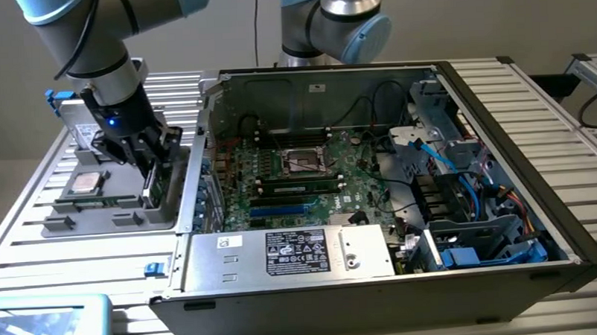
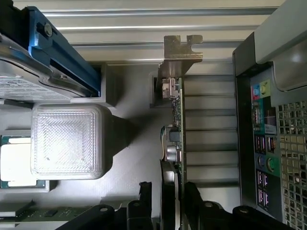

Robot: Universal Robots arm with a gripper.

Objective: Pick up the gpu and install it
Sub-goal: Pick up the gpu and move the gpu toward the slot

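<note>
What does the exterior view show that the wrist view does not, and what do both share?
The exterior view adds the inside of the open computer case, with its motherboard and labelled power supply. The wrist view adds the silver end bracket and the case's rear ports. Both share the gpu standing on edge in the grey holder, the gripper at it, and the hard drive.

gpu (image 2: 177, 112): thin green card, on edge in grey tray (image 2: 129, 163) slot, silver bracket (image 2: 180, 55) one end
</note>
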